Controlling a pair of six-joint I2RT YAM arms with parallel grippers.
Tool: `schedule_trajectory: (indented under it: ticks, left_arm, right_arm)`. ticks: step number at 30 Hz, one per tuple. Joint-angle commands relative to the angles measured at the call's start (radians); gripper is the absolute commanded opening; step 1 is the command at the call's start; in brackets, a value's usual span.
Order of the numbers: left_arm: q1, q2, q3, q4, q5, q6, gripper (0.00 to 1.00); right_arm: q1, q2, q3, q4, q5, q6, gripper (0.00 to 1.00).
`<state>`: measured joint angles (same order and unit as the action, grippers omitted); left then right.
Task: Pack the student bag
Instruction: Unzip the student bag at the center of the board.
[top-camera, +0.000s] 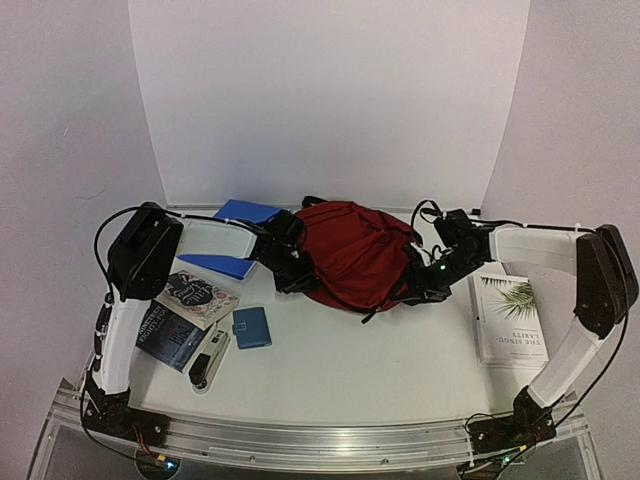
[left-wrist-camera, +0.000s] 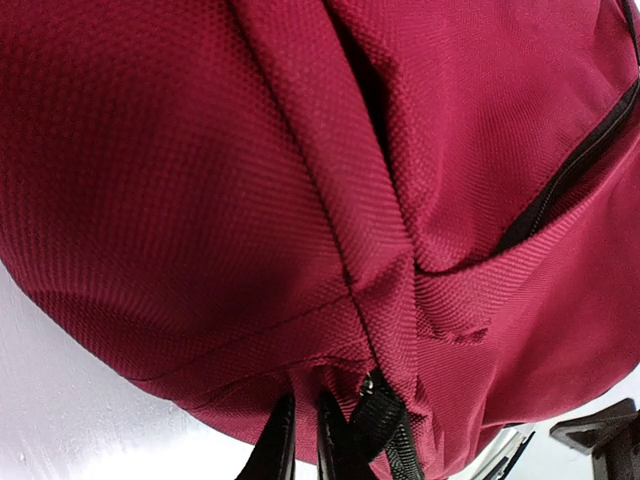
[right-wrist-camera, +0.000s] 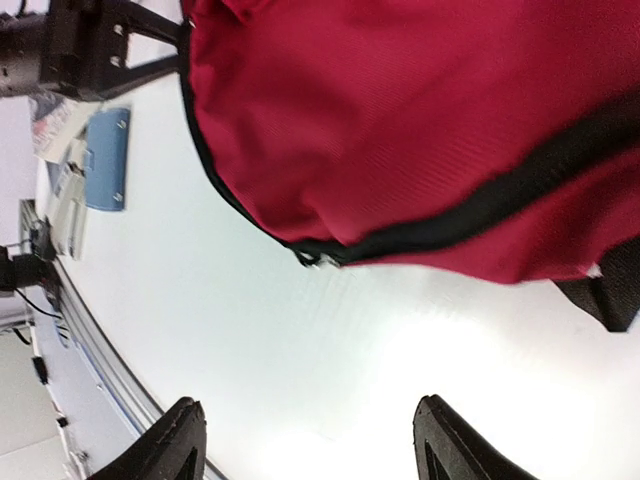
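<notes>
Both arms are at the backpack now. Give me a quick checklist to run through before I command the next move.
1. Right gripper open and empty: ok.
2. Left gripper holding the student bag: cannot tell; its wrist view shows only fabric and straps.
3. Bag mouth open for packing: not ok; no opening shows in any view.
4. White book lying flat, apart from the bag: ok.
5. Stapler and small blue case clear of both arms: ok.
</notes>
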<state>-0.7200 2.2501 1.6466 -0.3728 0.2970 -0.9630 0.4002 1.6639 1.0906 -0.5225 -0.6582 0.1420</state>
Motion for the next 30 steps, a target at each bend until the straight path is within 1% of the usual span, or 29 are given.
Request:
schedule_trajectory:
  ticks: [1, 5, 10, 14, 18, 22, 30]
  left_arm:
    - [-0.004, -0.02, 0.013, 0.051, 0.02, -0.04, 0.09]
    - [-0.004, -0.026, 0.004, 0.054, 0.015, -0.048, 0.09]
    - [-0.004, -0.036, -0.009, 0.048, 0.01, -0.052, 0.09]
    - [-0.004, -0.048, -0.028, 0.049, 0.003, -0.06, 0.09]
    - [-0.004, -0.057, -0.041, 0.05, -0.001, -0.065, 0.09]
    - [-0.006, -0.07, -0.058, 0.051, -0.011, -0.068, 0.09]
    - [-0.006, -0.084, -0.079, 0.043, -0.019, -0.069, 0.09]
  right_arm:
    - [0.056, 0.02, -0.049, 0.158, -0.029, 0.162, 0.7]
    - [0.113, 0.027, -0.106, 0.287, 0.024, 0.269, 0.66]
    - [0.16, 0.008, -0.187, 0.438, 0.131, 0.393, 0.6]
    - [0.195, 0.015, -0.24, 0.531, 0.211, 0.437, 0.56]
    - [0.203, 0.023, -0.286, 0.63, 0.279, 0.481, 0.46]
    - [0.211, 0.04, -0.295, 0.675, 0.294, 0.495, 0.45]
    - [0.223, 0.087, -0.295, 0.736, 0.291, 0.529, 0.39]
